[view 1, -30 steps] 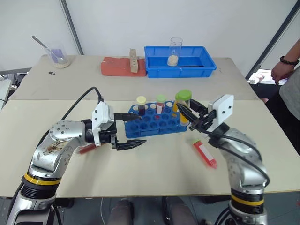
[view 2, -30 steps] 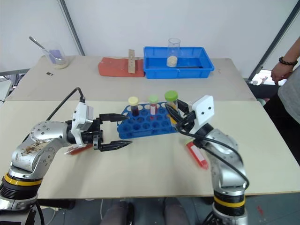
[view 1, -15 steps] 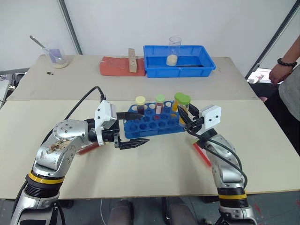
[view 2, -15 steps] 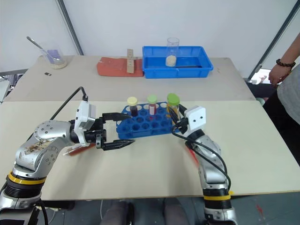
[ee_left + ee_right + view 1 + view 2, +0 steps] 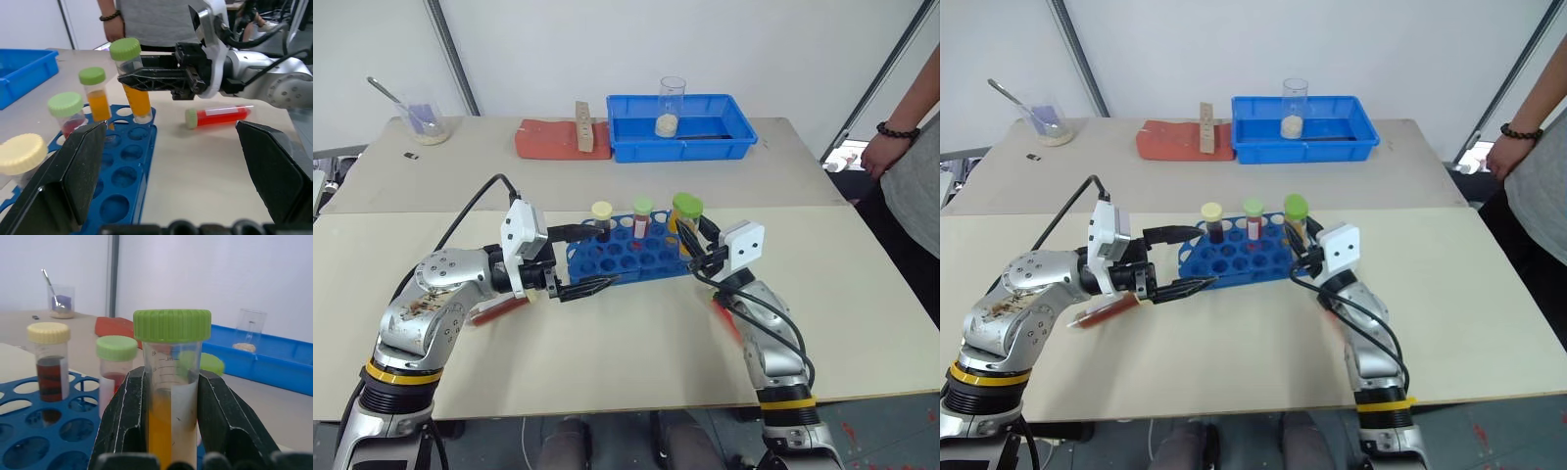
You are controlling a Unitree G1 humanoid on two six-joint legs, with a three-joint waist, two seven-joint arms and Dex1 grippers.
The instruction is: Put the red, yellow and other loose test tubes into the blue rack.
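Jaws of the right gripper (image 5: 700, 242) pinch the yellow tube (image 5: 685, 223) over the blue rack (image 5: 626, 259); the left gripper (image 5: 587, 259) gapes, empty. Left wrist view: a red tube (image 5: 220, 116) lies loose beside the rack. Right wrist view: fingers (image 5: 122, 416) squeeze under the cap. It looks light, stiff, slippery.

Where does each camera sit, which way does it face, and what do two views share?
Head stereo pair: on the head, looking forward and down over both arms at the blue rack.
Left wrist view: along the open left gripper toward the right gripper and a loose red tube.
Right wrist view: along the right gripper's fingers shut on the yellow tube.
Shared: both wrist views show that tube and the rack.
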